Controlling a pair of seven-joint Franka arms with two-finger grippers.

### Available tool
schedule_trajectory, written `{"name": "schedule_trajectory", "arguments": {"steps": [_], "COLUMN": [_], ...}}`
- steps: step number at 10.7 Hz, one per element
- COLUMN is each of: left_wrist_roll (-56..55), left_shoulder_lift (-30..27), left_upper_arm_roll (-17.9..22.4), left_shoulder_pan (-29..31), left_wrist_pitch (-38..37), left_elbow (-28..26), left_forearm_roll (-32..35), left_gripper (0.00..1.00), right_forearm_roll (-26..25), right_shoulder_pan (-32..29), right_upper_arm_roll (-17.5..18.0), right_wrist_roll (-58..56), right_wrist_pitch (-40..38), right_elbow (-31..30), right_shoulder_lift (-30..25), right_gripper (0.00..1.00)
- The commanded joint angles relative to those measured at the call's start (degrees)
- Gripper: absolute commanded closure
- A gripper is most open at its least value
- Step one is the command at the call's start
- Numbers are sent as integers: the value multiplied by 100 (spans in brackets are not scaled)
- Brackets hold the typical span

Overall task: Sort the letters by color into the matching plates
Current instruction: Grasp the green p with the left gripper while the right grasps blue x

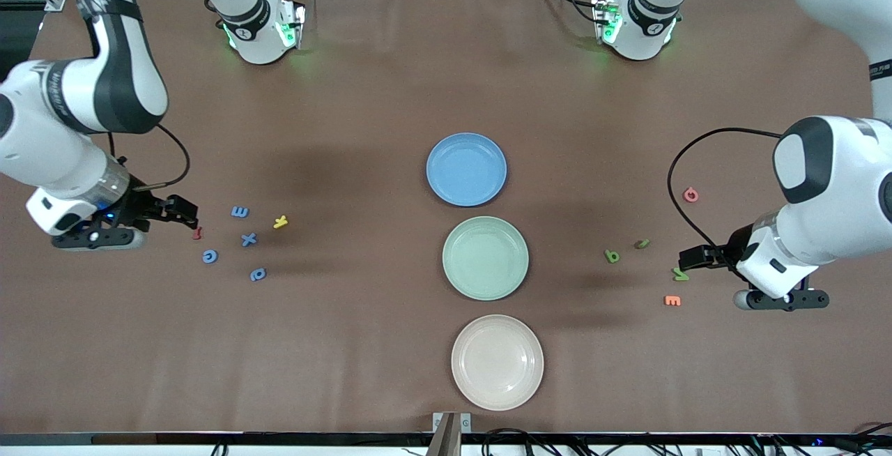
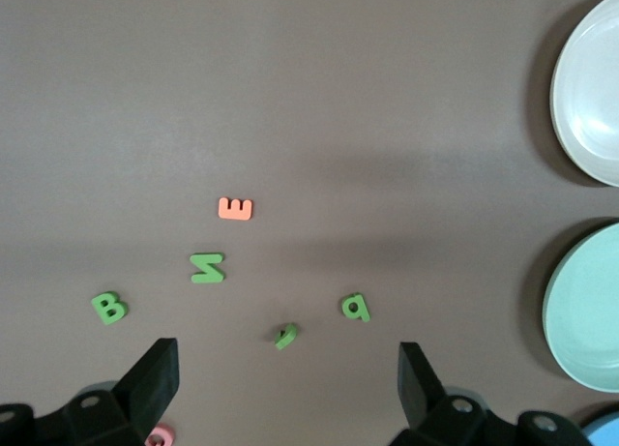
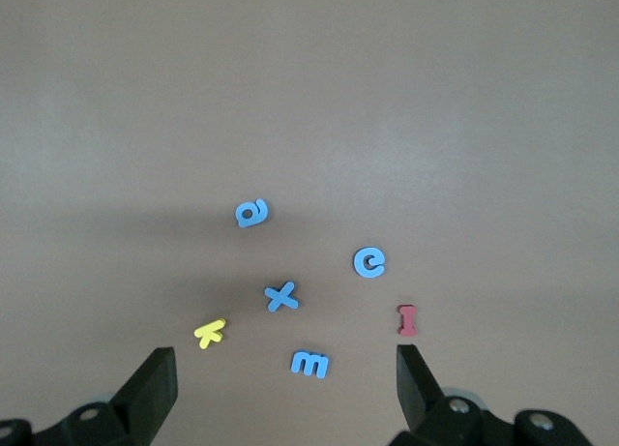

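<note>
Plainly, each colour lies under its own arm: the four blue letters (image 1: 240, 241) sit on the worktop just ahead of the right gripper (image 1: 182, 210), the green letters (image 1: 641, 258) just ahead of the left gripper (image 1: 693, 256), both with jaws wide open and empty. The blue plate (image 1: 466, 169), mint green plate (image 1: 485, 258) and cream plate (image 1: 497, 362) between them hold nothing.

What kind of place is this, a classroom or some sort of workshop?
Probably a robotics lab. Two robot arms, each with an open claw, left and right, reach over a brown table with plates and foam letters; cables run along the edges.
</note>
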Motion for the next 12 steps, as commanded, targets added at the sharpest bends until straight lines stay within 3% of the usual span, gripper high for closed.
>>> {"name": "schedule_trajectory", "arguments": {"steps": [1, 4, 5, 8, 12], "left_wrist_roll": [-43, -52, -61, -122, -562], "left_shoulder_lift": [232, 443, 487, 636, 611], "left_upper_arm_roll": [-7, 10, 10, -7, -7], "left_shoulder_pan": [-37, -212, -256, -274, -459], "left_wrist_pitch": [363, 453, 453, 592, 1365], "left_elbow": [-38, -73, -108, -239, -889], "left_forearm_roll": [-88, 235, 394, 396, 396], "left_gripper": [0, 0, 0, 0, 0], "right_forearm_roll": [133, 230, 230, 230, 230], "right_shoulder_pan": [5, 5, -12, -56, -65], "right_upper_arm_roll": [84, 102, 259, 339, 331], "right_wrist_roll": [-1103, -1844, -1872, -1863, -1863], "right_wrist_pitch": [453, 507, 629, 1516, 1780], "right_elbow": [-444, -453, -471, -962, -981], "right_shoulder_lift": [161, 556, 662, 812, 1092], "right_gripper": [0, 0, 0, 0, 0]}}
